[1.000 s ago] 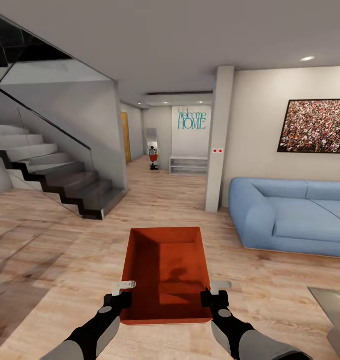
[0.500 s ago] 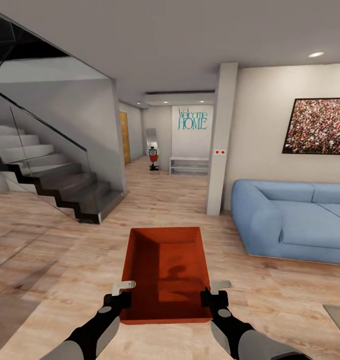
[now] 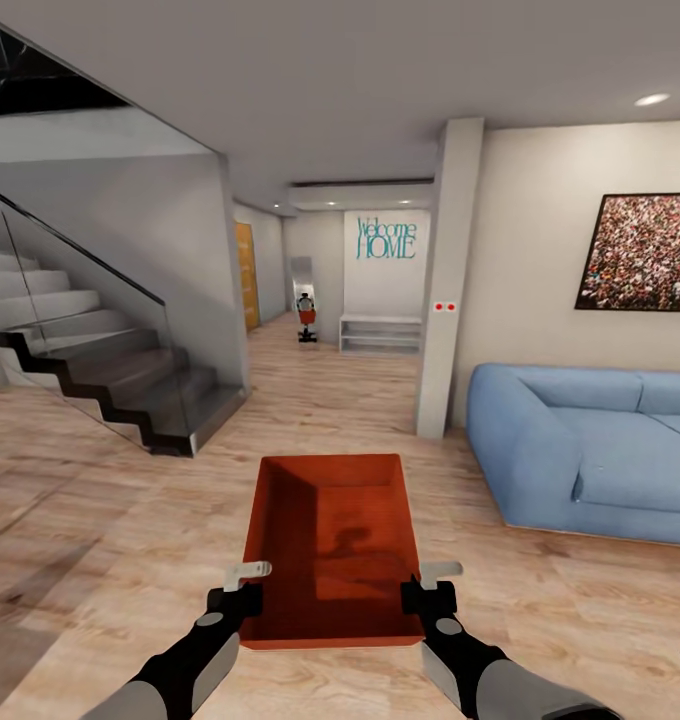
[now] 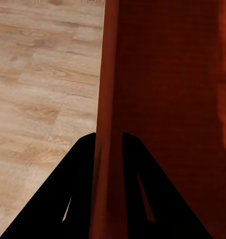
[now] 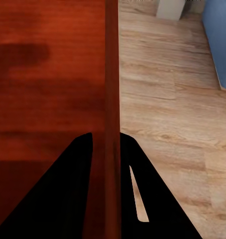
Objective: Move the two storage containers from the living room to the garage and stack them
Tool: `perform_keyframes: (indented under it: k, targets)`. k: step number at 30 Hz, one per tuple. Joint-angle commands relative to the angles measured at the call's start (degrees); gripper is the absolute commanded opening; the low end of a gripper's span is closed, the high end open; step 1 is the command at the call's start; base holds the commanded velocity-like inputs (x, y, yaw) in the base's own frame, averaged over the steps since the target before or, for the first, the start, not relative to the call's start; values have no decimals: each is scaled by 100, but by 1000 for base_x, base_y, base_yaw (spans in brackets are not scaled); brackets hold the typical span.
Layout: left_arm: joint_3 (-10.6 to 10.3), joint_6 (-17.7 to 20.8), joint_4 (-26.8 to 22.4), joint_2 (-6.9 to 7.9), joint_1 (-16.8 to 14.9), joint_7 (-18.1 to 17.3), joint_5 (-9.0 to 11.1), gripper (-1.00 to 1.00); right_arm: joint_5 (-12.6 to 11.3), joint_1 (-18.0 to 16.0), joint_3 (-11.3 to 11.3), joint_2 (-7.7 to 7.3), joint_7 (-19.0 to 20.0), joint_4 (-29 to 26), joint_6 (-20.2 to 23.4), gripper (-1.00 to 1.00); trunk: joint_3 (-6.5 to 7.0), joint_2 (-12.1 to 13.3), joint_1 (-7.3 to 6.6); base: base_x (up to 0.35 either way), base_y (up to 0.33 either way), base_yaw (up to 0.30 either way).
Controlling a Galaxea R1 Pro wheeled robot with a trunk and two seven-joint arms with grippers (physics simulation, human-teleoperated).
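Head view — both grippers clamp container (image 3: 335, 545) walls.

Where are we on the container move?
Done: one orange-red storage container is lifted, with the left gripper and right gripper each clamped over a side wall, as both wrist views show. In hand: carrying it over light wood planks between the staircase and blue sofa; not in the garage yet. Left: reach the garage, set it down, fetch the other and stack it.
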Motion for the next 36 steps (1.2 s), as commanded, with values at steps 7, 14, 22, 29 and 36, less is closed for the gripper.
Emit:
perform_keyframes:
  k: [7, 14, 22, 29, 36]
  targets:
    - [33, -23, 2, -1, -7, 130, -3, -100, 45, -5, -52, 108, 18, 1, 12, -100, -9, -6, 4, 321, 0, 91]
    - [34, -23, 2, -2, -7, 130, -3, -100, 45, -5, -52, 108, 18, 1, 12, -100, -9, -6, 4, 321, 0, 198]
    - [34, -23, 2, -2, -7, 130, -3, -100, 45, -5, -52, 108, 18, 1, 12, -100, -9, -6, 4, 321, 0, 131]
    - [41, -23, 2, 0, -5, 130, -3, -100, 45, -5, -52, 108, 18, 1, 12, -100, -9, -6, 4, 321, 0, 8]
    - [42, -23, 2, -1, -7, 130, -3, -100, 45, -5, -52, 108, 18, 1, 12, -100, -9, -6, 4, 322, 0, 0]
